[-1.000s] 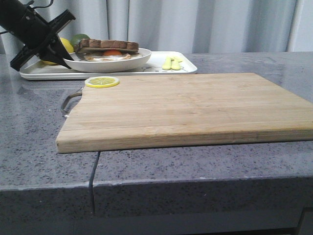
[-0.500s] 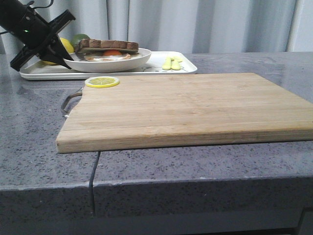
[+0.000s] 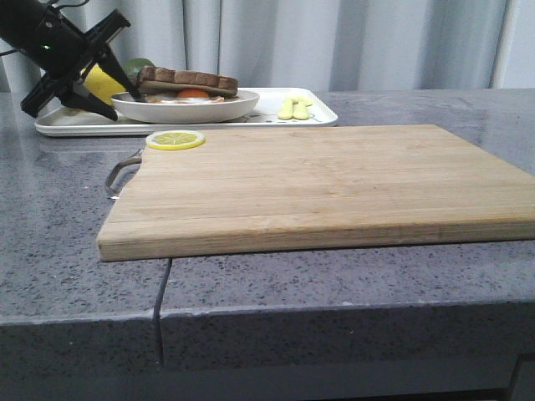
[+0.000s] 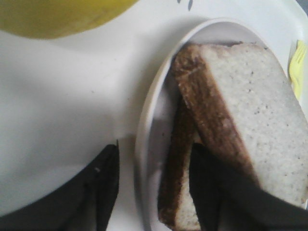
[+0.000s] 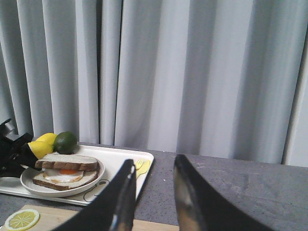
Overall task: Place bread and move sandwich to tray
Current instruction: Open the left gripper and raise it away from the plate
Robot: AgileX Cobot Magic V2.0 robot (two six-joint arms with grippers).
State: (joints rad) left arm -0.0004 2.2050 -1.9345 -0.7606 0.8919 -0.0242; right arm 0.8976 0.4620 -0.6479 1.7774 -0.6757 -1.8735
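Observation:
The sandwich lies in a round white dish on the white tray at the back left. The bread lies on top, over the fried egg and lower toast. My left gripper is open at the dish's left rim. In the left wrist view one finger is outside over the tray. The other finger is inside against the bread, and the dish rim runs between them. My right gripper is open and empty, held high, seeing sandwich and tray.
A wooden cutting board fills the table's front, with a lemon slice at its far left corner. A lemon and an avocado lie on the tray behind my left gripper. Yellow cutlery lies on the tray's right part.
My left gripper has moved right and up, and its fingers now straddle the dish's left rim. The dish's outline looks slightly different. The cutting board and lemon slice have not moved.

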